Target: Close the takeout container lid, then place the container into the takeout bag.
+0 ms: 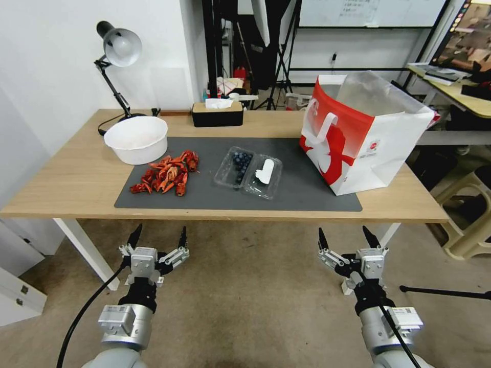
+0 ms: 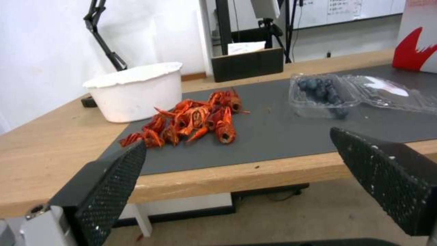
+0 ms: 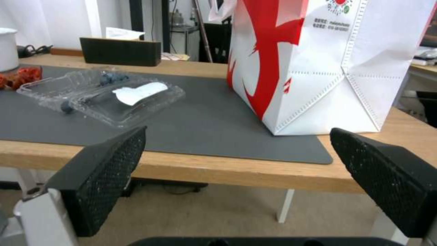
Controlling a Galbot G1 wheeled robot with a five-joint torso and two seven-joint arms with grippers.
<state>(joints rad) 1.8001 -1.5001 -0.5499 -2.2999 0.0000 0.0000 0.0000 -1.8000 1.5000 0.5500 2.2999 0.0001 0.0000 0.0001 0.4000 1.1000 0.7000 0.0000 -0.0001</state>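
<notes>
Wooden table (image 1: 76, 179), grey mat (image 1: 307, 189), takeout container (image 1: 248, 171) open

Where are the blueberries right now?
In the head view, the takeout container lies open mid-mat, between the crayfish pile on its left and the takeout bag on its right.

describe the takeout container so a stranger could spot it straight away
On the dark mat, the takeout container lies between the red crayfish pile and the takeout bag. It is clear plastic, opened flat: blueberries in one half, a white sticker on the lid.
</notes>
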